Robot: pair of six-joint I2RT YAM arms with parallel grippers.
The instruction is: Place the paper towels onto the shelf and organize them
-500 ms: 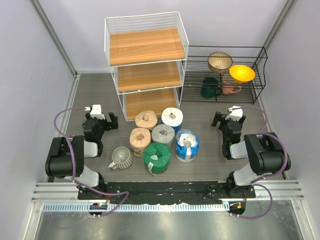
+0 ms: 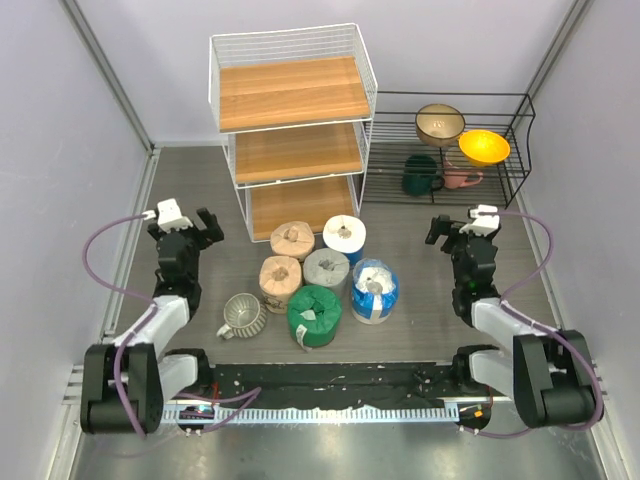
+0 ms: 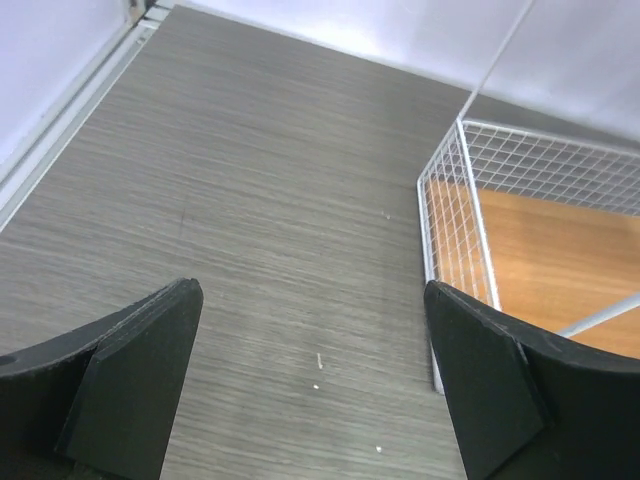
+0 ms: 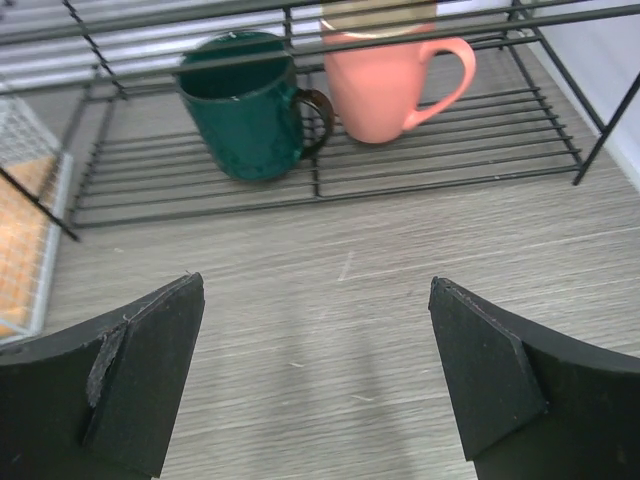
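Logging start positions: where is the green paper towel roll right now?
In the top view, the green roll stands at the front of the cluster, between the pale mug to its left and the blue roll to its right.

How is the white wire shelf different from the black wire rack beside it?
The shelf is white with three wooden boards; the rack is black, all wire. The shelf's boards are bare; the rack holds two bowls and two mugs. Both are wire frames standing side by side.
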